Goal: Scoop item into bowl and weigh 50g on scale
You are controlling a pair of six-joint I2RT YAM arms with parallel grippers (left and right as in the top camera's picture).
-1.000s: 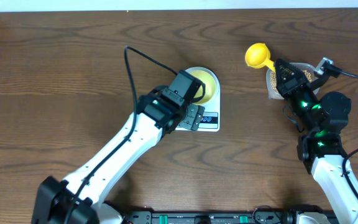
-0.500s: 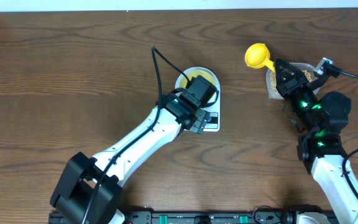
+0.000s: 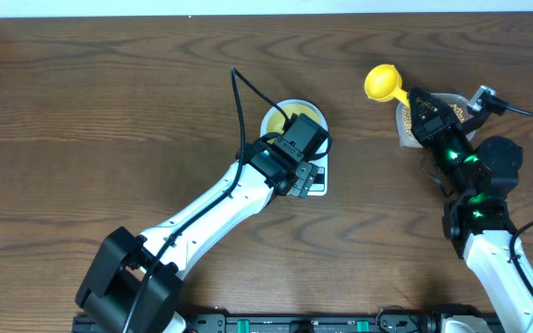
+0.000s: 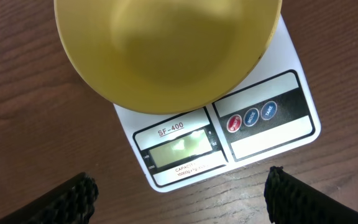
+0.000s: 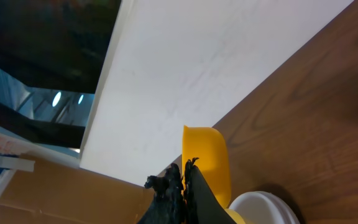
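Observation:
The pale-yellow bowl point(image 3: 296, 118) point(image 4: 166, 50) stands on the white scale point(image 3: 316, 191) point(image 4: 266, 144), and I see no beans in it. My left gripper point(image 3: 305, 178) point(image 4: 182, 199) hovers open over the scale's display edge, its fingertips point(image 4: 67, 202) wide apart with nothing between them. My right gripper point(image 3: 421, 106) point(image 5: 185, 186) is shut on the handle of a yellow scoop point(image 3: 380, 81) point(image 5: 207, 162), beside a clear container holding the tan beans point(image 3: 403, 118). The arm hides most of that container.
The table's far edge and a white wall point(image 5: 216, 56) run close behind the scoop. A black cable point(image 3: 239, 102) loops up from the left arm next to the bowl. The scale has round buttons point(image 4: 252, 116) near its display point(image 4: 178, 149).
My left arm has swung right and forward, and its gripper now sits over the scale's display edge. The right arm and the scoop have not moved.

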